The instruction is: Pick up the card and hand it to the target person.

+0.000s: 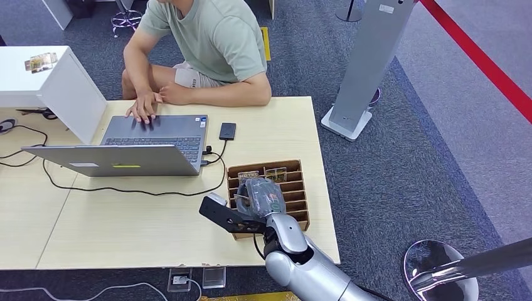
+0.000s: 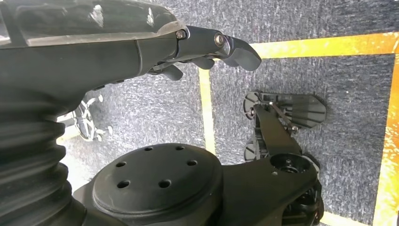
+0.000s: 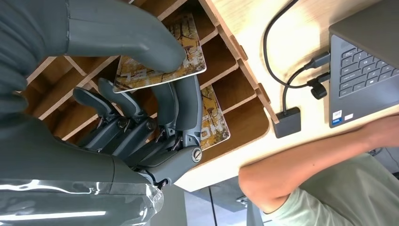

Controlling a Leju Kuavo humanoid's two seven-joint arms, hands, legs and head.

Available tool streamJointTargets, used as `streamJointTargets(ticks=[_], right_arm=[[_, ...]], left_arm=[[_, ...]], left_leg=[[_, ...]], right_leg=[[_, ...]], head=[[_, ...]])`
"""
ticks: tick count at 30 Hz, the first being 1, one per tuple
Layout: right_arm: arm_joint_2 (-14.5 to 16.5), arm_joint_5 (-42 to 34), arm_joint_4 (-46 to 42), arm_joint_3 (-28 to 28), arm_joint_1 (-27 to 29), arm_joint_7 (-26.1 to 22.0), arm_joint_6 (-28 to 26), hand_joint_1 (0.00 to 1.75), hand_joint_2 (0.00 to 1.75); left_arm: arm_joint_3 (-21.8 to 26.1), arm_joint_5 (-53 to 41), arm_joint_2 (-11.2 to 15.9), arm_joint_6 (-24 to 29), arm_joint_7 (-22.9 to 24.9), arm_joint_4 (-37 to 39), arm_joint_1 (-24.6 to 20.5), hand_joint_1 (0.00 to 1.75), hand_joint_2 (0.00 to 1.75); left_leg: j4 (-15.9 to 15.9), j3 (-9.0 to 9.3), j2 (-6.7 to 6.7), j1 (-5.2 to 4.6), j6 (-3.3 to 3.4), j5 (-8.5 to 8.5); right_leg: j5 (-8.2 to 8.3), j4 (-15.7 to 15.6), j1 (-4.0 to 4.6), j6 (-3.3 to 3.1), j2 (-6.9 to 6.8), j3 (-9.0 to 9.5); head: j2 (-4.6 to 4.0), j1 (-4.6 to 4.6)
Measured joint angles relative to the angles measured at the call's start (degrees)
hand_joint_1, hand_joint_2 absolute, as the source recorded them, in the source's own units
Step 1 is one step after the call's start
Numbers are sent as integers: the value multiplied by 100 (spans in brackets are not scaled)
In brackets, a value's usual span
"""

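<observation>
Silver and jointed, the robot's right arm (image 1: 313, 266) rises from the lower middle of the head view, and its grey right hand (image 1: 258, 197) sits over the brown wooden slotted card rack (image 1: 300, 182) near the table's right edge. In the right wrist view, that hand's thick grey thumb (image 3: 141, 35) presses on the face of a white-edged card with a brown and yellow pattern (image 3: 188, 56), dark fingers (image 3: 183, 106) curled beneath it, so the card is pinched just above the rack's slots. A second patterned card (image 3: 214, 122) stands in a slot close by.

Further up the pale wooden table (image 1: 125, 226) lies an open grey laptop (image 1: 150, 141), with a small black box (image 1: 228, 131) on a cable beside it. A person in a pale green shirt (image 1: 213, 37) sits at the upper middle, one hand on the keyboard.

The left hand (image 2: 207, 47) hangs above dark grey carpet (image 2: 329, 75) with yellow lines, fingers loosely bent, holding nothing.
</observation>
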Motion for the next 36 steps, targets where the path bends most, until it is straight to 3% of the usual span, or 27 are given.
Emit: streamJointTargets(ticks=[7, 10, 14, 20, 23, 28, 36], right_arm=[[-71, 227, -83, -14, 91, -183, -390, 171, 175], [-120, 374, -219, -40, 175, -672, -1104, 171, 175], [-175, 597, -534, -161, 355, -1692, -2148, 171, 175], [-185, 699, -1065, -558, 742, -2587, -2302, 171, 175], [-185, 455, -1126, -667, 782, -2575, -2283, 171, 175], [-184, -228, -1025, -655, 635, -2035, -1882, 171, 175], [76, -879, 21, -488, -447, -1821, -1671, 171, 175]], left_arm=[[-37, -39, 5, -3, -57, 0, 1, 0, 175], [-63, -33, 5, 1, -57, 0, 1, 0, 175], [-83, 8, 5, 32, -66, 0, 2, 0, 175], [-124, 43, 5, 74, -79, 0, 7, 0, 175], [-128, 47, 5, 89, -79, 0, 2, 0, 175], [-132, 51, 5, 90, -60, 0, -2, 0, 175], [-258, -110, 5, 5, -42, 0, -31, 0, 175]], left_leg=[[0, 0, 0, 0, 0, 0], [0, 0, 0, 0, 0, 0], [0, 0, 0, 0, 0, 0], [0, -1, 2, 0, 0, -1], [0, 0, 4, 0, 0, 0], [0, 0, 3, 0, 0, 1], [0, -3, 2, 0, 0, 3]], right_leg=[[0, 0, 0, 0, 0, 0], [0, 0, 0, 0, 0, 0], [0, 0, 0, 0, 0, -1], [0, 0, 0, 0, 1, 0], [1, 0, 0, 0, 4, 1], [3, 0, 0, 1, 3, 2], [5, 3, 0, 2, 3, 1]], head=[[-1, 0], [-1, 1], [-1, 1], [-1, -2], [-1, -3], [-1, 1], [-1, -2]])
